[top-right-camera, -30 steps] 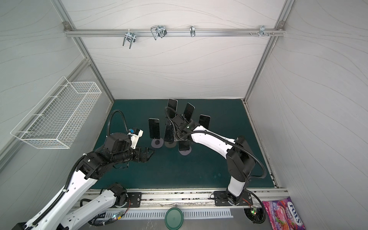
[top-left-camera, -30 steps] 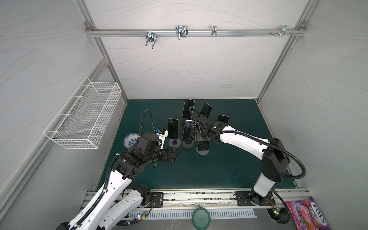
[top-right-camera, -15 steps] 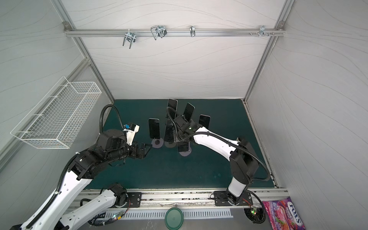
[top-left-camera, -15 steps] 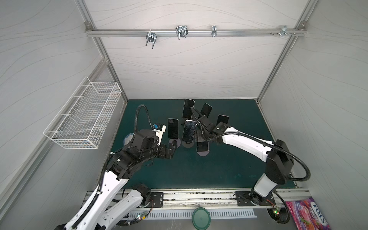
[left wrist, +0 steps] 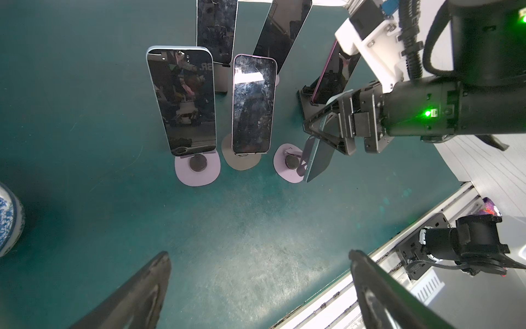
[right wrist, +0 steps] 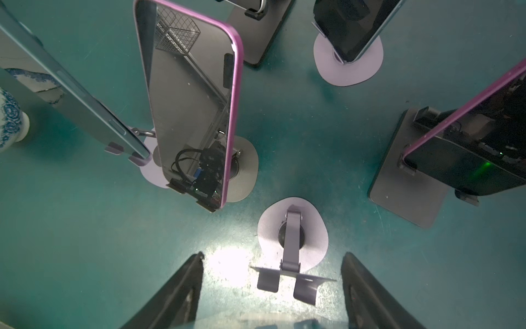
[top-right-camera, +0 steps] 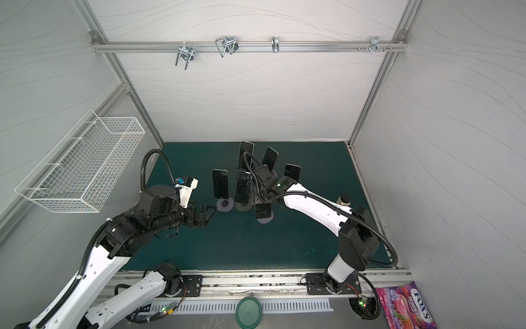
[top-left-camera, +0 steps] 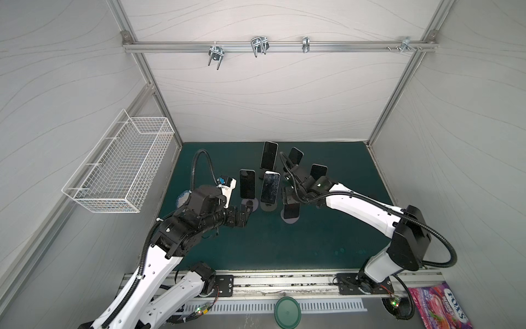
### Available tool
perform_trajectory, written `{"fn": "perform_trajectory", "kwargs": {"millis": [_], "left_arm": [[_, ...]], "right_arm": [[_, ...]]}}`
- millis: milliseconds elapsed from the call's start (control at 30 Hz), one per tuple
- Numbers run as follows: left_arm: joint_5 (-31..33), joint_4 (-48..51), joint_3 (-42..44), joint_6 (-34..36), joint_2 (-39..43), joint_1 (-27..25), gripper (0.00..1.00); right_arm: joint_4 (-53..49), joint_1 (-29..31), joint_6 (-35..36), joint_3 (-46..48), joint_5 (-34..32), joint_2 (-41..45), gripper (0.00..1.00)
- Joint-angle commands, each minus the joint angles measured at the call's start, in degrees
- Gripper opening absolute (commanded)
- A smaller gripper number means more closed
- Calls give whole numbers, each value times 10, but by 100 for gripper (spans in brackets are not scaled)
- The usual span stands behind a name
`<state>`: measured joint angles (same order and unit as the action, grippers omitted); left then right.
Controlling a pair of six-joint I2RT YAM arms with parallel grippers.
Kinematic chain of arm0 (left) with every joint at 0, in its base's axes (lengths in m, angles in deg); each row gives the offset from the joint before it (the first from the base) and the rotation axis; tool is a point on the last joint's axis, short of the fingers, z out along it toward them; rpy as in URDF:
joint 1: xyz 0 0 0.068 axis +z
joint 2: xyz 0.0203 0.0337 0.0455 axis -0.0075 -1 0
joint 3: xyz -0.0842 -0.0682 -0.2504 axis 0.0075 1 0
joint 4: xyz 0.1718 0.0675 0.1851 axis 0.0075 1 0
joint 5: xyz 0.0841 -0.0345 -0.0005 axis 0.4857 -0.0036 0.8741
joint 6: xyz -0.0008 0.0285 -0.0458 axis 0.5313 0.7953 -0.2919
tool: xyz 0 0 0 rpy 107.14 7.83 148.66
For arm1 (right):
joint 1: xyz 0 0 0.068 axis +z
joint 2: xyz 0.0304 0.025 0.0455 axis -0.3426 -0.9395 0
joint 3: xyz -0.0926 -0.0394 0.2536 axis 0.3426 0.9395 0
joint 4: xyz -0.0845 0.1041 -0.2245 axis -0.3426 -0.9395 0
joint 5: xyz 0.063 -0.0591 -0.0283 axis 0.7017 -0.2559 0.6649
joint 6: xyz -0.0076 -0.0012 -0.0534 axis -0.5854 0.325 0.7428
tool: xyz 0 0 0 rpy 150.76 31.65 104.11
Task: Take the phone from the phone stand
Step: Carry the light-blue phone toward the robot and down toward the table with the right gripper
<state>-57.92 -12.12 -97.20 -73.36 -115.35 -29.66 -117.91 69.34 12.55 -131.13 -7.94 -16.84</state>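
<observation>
Several dark phones lean on stands on the green mat. My right gripper [top-left-camera: 290,199] [left wrist: 318,136] is shut on a pale blue phone [left wrist: 318,162] [top-left-camera: 291,212], gripping its long edges. The phone hangs tilted just off its phone stand [left wrist: 287,168] [right wrist: 293,236]. The stand's cradle is empty in the right wrist view, where the phone's edge [right wrist: 256,320] shows low between the fingers [right wrist: 367,287]. My left gripper [top-left-camera: 244,213] [left wrist: 259,256] is open and empty, high over the mat in front of the leftmost stand [left wrist: 197,171].
Other phones stand close around: a blue-edged one [top-left-camera: 246,183], a pink-edged one [top-left-camera: 270,188], and three behind [top-left-camera: 269,155] [top-left-camera: 294,155] [top-left-camera: 318,172]. A blue-and-white vase [left wrist: 8,216] sits at the left. A wire basket [top-left-camera: 119,168] hangs on the left wall.
My left arm has drawn back to the left and risen a little, its gripper staying open. The right gripper has stayed almost where it was, still on the phone.
</observation>
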Motion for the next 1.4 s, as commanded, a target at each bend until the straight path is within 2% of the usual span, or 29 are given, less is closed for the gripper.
{"fn": "perform_trajectory", "kwargs": {"millis": [0, 300, 567, 867, 1067, 1367], "left_arm": [[3, -27, -21, -17, -7, -2, 99], [-4, -67, -16, -8, -26, -2, 99], [-39, -80, -41, -5, -71, -2, 99], [-29, -70, -41, 2, -58, -2, 99], [-20, -68, -16, 0, -32, -2, 99], [-28, -67, -21, 11, -36, -2, 99]], "right_arm": [[0, -10, 10, -9, 16, 25, 67], [-36, -20, 31, -34, 42, 35, 67], [-51, -30, 24, -23, 61, 77, 66], [-77, -54, 25, 6, 106, 96, 65], [-105, -65, 28, -2, 120, 93, 65], [-160, -85, 42, 3, 136, 122, 64]]}}
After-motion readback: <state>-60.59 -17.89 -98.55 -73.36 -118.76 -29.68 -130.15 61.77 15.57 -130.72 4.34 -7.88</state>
